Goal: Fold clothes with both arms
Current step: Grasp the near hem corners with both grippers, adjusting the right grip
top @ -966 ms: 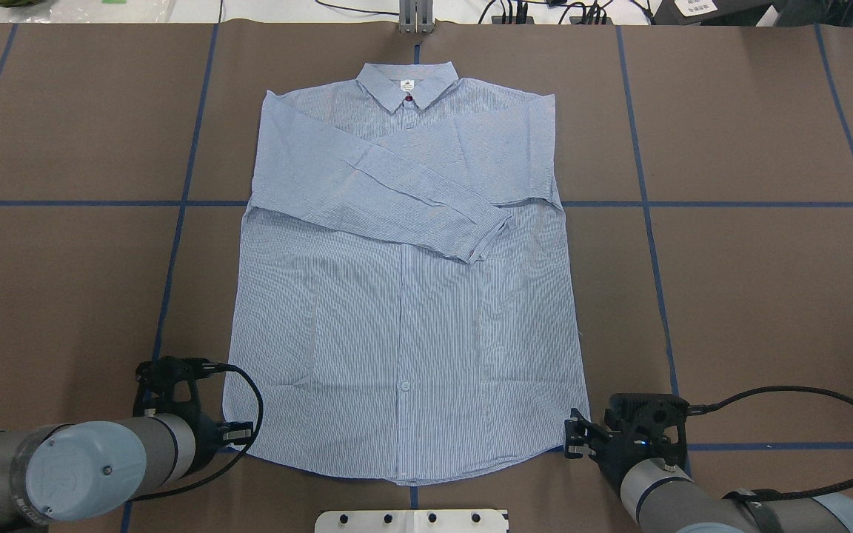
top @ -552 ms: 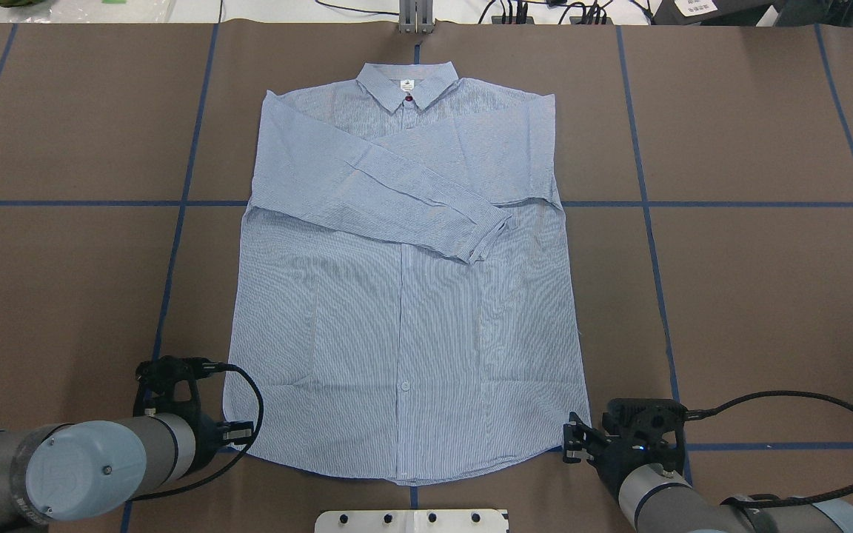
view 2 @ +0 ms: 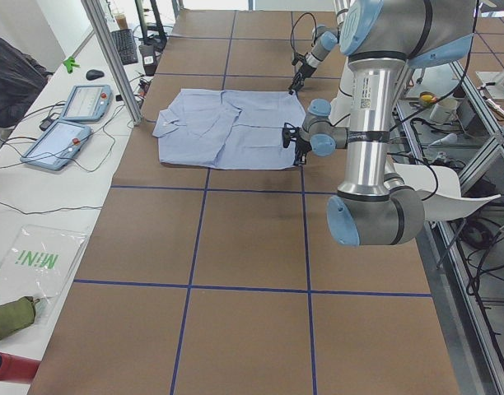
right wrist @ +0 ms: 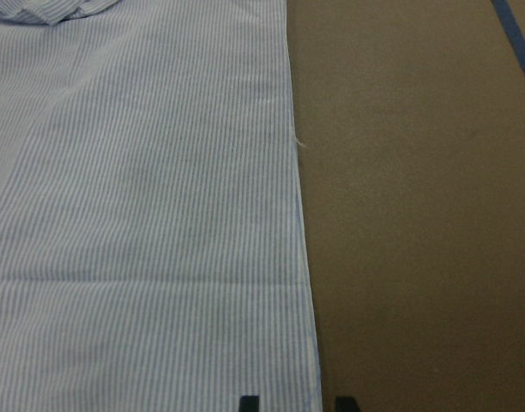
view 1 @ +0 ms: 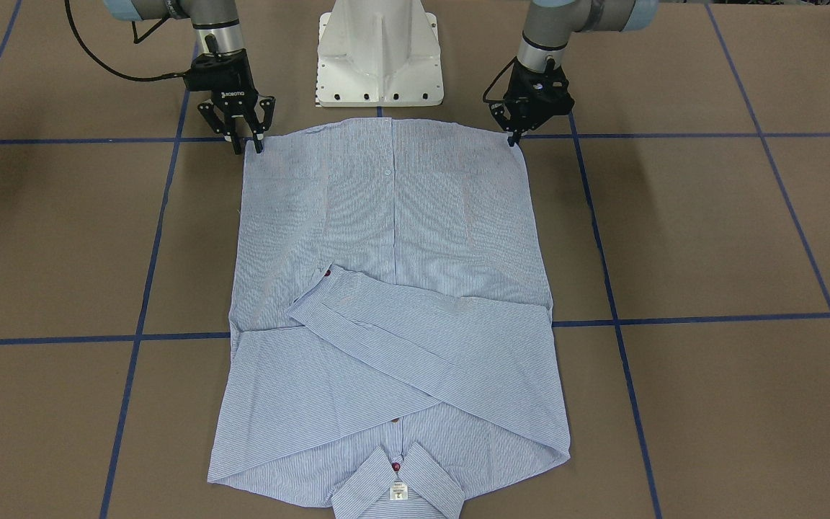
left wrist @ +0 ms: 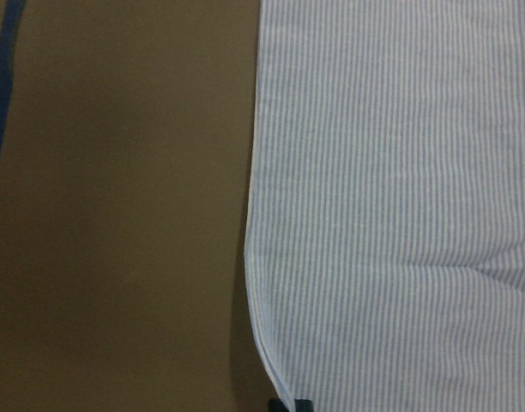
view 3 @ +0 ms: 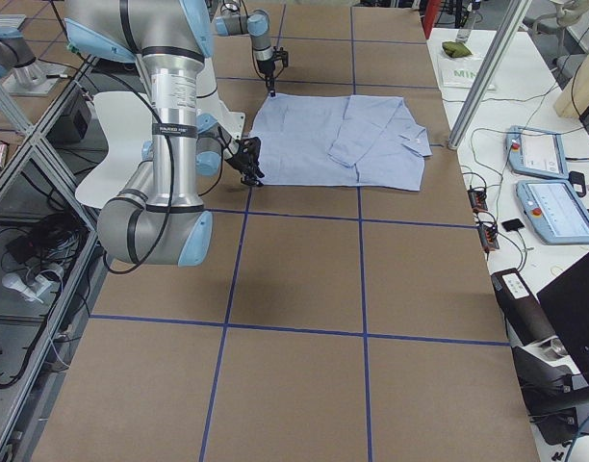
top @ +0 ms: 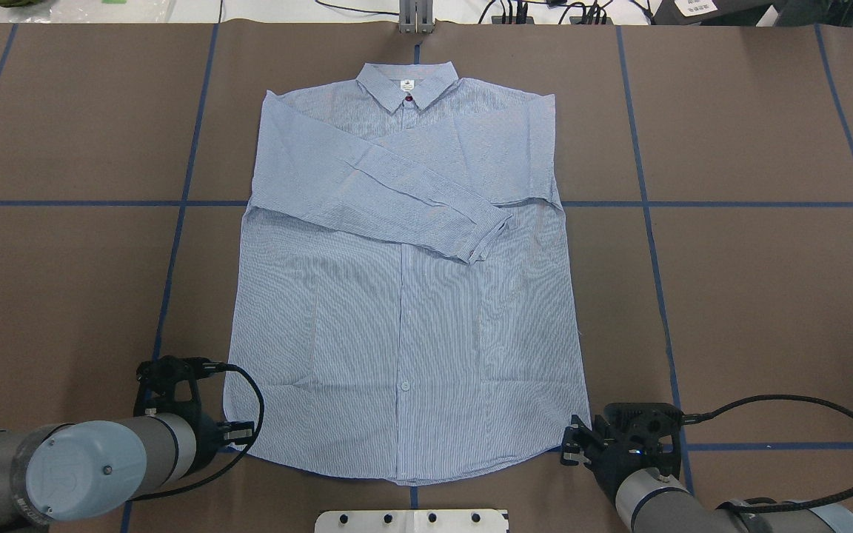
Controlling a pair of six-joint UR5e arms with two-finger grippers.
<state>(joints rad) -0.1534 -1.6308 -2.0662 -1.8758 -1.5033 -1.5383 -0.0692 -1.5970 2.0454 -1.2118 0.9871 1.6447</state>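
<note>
The light blue striped shirt lies flat and front up on the brown table, collar at the far side. One sleeve is folded across the chest. My left gripper sits at the shirt's near left hem corner. In the front view its fingers are together. The left wrist view shows joined black fingertips on the hem, so it is shut on the shirt. My right gripper is open at the near right hem corner. In the right wrist view its fingertips straddle the shirt's side edge.
The white pedestal base stands just behind the hem. Blue tape lines cross the brown table. A metal post stands beyond the collar. Tablets and cables lie off the table's far side.
My right gripper has moved a little toward the robot and inward, closer to the right hem corner. The left arm and the shirt have not moved.
</note>
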